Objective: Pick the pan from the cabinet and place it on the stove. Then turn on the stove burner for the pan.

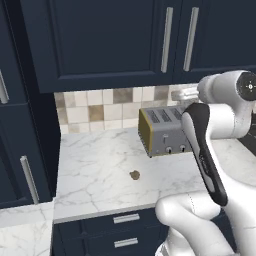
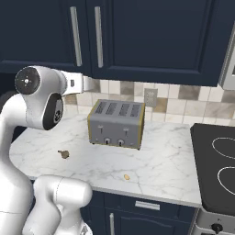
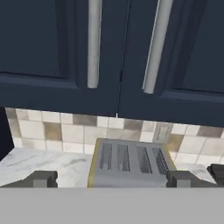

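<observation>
The navy wall cabinet (image 1: pixel 100 45) (image 2: pixel 151 41) (image 3: pixel 118 52) hangs above the counter with its doors shut. Two long silver bar handles (image 3: pixel 94 43) flank the door seam. The pan is hidden. My gripper (image 3: pixel 112 179) is open, its two dark fingertips (image 3: pixel 43 178) spread wide, and it faces the cabinet doors from a little above their lower edge, above the toaster. From the base views the hand (image 1: pixel 179 94) (image 2: pixel 85 83) sits in front of the cabinet. The black glass stove (image 2: pixel 215 160) with white rings lies at the counter's right end.
A silver four-slot toaster (image 1: pixel 162 131) (image 2: pixel 117 121) (image 3: pixel 131 162) stands against the tiled wall under the gripper. A small brown bit (image 1: pixel 134 175) (image 2: pixel 64 154) and a small yellow bit (image 2: pixel 126 176) lie on the marble counter (image 1: pixel 95 170). Navy drawers (image 1: pixel 125 218) run below.
</observation>
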You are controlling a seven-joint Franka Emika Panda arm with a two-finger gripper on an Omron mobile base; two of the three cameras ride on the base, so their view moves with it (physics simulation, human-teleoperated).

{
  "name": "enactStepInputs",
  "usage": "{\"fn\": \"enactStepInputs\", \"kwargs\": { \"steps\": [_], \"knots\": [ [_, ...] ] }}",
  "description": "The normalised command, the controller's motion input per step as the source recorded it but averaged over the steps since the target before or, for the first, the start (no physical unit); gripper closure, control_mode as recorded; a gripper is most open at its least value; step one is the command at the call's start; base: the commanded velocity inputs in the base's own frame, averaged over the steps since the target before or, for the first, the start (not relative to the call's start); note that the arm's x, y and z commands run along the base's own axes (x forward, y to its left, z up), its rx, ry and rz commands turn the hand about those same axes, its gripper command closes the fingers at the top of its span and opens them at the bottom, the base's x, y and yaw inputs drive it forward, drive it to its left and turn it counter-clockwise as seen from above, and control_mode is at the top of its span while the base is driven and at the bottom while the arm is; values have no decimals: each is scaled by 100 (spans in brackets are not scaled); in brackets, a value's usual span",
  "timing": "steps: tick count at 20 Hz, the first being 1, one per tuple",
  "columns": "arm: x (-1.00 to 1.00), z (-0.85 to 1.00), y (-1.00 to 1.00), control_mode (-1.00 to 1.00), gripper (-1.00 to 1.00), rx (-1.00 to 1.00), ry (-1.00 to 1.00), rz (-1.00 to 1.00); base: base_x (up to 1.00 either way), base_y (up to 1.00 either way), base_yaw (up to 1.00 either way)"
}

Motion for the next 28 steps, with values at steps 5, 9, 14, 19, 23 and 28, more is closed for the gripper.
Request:
{"fn": "enactStepInputs", "kwargs": {
  "steps": [5, 9, 14, 19, 23, 28],
  "knots": [
    [0, 63, -30, -100, -100, 1, -22, 0, 0, 0, 0],
    [0, 38, -24, -100, -100, 5, -21, 0, 0, 0, 0],
    [0, 23, -14, -100, -100, 6, -15, 0, 0, 0, 0],
    [16, 6, -4, -100, -100, 0, -11, 0, 0, 0, 0],
    [42, 0, -1, -100, -100, 0, -9, 0, 0, 0, 0],
    [44, 0, -11, -100, -100, 0, -9, 2, 0, 0, 0]
  ]
}}
